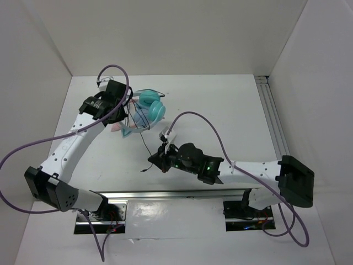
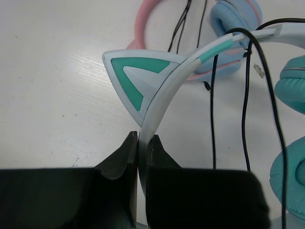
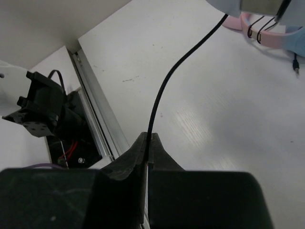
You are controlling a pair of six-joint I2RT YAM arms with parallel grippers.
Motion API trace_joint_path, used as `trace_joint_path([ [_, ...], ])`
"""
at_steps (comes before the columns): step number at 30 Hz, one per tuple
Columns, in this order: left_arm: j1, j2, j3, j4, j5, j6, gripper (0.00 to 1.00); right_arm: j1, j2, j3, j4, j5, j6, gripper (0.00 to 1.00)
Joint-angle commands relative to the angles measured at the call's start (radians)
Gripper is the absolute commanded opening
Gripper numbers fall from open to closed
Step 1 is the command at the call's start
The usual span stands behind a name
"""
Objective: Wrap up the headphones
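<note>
The left gripper (image 2: 142, 141) has its fingers clamped on the white-and-teal headband (image 2: 164, 93) of the teal headphones (image 1: 150, 108), just below one cat ear (image 2: 136, 76). The right gripper (image 3: 148, 139) has its fingers pinched together on the single thin black cable (image 3: 163, 88). The teal headphones are left of centre in the upper half of the top view. Two sets are present: this one and the pink-banded headphones (image 2: 143, 24), which rest on the white table (image 2: 57, 71).

You see the headphones (image 2: 164, 93) with a smooth, faintly glossy plastic band and soft, leather-like ear pads (image 2: 291, 180). Their cable (image 3: 161, 90) looks rubbery and matt. The white table (image 3: 214, 124) has a slight sheen, and the rail (image 3: 101, 110) is brushed metal.
</note>
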Motion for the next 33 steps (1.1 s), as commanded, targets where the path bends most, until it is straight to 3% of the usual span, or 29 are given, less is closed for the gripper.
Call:
trace_joint_path([
  [1,0.065,-0.019,-0.013,0.118,-0.002,-0.015,0.00,0.065,-0.061,0.058,-0.219,0.199,-0.080,0.00],
  [7,0.123,0.003,0.000,0.129,0.090,0.039,0.00,0.148,-0.072,0.151,-0.397,0.385,-0.146,0.00],
  [11,0.209,0.024,-0.009,0.139,0.228,0.091,0.00,0.174,-0.134,0.176,-0.443,0.423,-0.166,0.00],
  [16,0.219,0.024,-0.052,0.174,0.291,0.152,0.00,0.174,-0.135,0.239,-0.529,0.460,-0.247,0.00],
  [26,-0.022,0.102,-0.098,0.152,0.263,0.260,0.00,0.183,-0.124,0.377,-0.605,0.514,-0.532,0.00],
  [33,-0.155,0.124,-0.148,0.143,0.338,0.360,0.00,0.192,-0.124,0.406,-0.652,0.641,-0.773,0.00],
])
